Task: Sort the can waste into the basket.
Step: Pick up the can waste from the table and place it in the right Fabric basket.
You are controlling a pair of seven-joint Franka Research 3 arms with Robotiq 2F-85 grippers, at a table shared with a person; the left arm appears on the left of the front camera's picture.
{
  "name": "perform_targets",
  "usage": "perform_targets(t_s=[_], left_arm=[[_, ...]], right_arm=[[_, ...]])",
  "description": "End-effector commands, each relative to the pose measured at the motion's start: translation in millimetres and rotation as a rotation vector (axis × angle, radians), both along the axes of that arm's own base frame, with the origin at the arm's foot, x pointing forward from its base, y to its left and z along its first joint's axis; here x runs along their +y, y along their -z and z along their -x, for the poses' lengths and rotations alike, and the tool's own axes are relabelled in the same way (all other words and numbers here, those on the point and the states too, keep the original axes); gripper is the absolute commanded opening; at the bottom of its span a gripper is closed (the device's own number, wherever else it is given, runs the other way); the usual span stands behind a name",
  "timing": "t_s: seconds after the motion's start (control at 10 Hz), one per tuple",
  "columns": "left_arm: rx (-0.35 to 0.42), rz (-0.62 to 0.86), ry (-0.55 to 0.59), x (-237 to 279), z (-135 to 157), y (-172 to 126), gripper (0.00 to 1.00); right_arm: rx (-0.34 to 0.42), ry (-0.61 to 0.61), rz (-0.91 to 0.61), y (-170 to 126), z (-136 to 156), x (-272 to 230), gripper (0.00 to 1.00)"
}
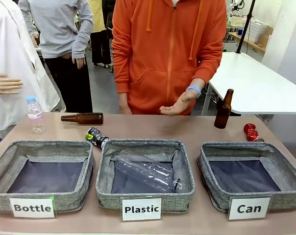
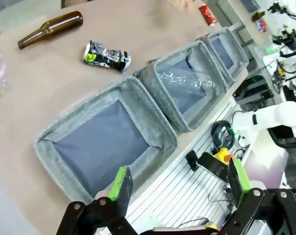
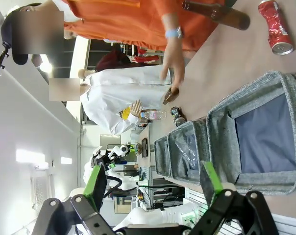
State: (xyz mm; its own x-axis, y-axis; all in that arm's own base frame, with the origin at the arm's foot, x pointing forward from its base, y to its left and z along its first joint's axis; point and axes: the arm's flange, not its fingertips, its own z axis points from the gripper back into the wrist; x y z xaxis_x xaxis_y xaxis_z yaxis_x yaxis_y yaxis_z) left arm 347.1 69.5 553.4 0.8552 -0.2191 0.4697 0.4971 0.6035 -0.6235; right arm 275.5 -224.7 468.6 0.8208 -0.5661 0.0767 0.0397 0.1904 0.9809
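Observation:
A crushed dark can [image 1: 96,136] with green and yellow print lies on the table behind the gap between the "Bottle" and "Plastic" baskets; the left wrist view shows this dark can [image 2: 107,56] too. A crushed shiny red can [image 1: 251,132] lies at the far right, behind the grey basket labelled "Can" [image 1: 250,195], whose dark lining is bare. The red can [image 3: 275,26] and the Can basket [image 3: 285,85] also appear in the right wrist view. My left gripper [image 2: 180,185] hangs open off to the left of the Bottle basket. My right gripper [image 3: 153,183] is open, off the table's near edge.
The "Plastic" basket [image 1: 104,188] holds a clear plastic bottle [image 1: 148,171]. The "Bottle" basket [image 1: 3,161] is bare inside. A brown bottle [image 1: 83,118] lies at the back left, another [image 1: 223,109] stands at the back right, a small water bottle [image 1: 35,114] far left. A person's hand [image 1: 180,103] hovers over the far edge.

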Motion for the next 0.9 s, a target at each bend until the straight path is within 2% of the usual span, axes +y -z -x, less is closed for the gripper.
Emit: perform_targets(t_s=[0.0, 0.2, 0.4, 0.6, 0.8], left_arm=[[-0.061, -0.024, 0.013, -34, -15, 4, 1.0], [-0.09, -0.148, 0.057, -93, -44, 18, 1.0], [-0.171, -0.258, -0.022, -143, -78, 40, 1.0], [-0.163, -0.449, -0.098, -185, -108, 73, 1.0], [-0.13, -0.525, -0.136, -212, -127, 93, 1.0]], right_arm=[[-0.02, -0.009, 0.009, -2, 0, -2, 1.0], [-0.02, -0.009, 0.009, -2, 0, -2, 1.0], [-0.02, -0.009, 0.009, -2, 0, -2, 1.0], [-0.02, -0.009, 0.009, -2, 0, -2, 1.0], [-0.02, -0.009, 0.009, -2, 0, -2, 1.0]])
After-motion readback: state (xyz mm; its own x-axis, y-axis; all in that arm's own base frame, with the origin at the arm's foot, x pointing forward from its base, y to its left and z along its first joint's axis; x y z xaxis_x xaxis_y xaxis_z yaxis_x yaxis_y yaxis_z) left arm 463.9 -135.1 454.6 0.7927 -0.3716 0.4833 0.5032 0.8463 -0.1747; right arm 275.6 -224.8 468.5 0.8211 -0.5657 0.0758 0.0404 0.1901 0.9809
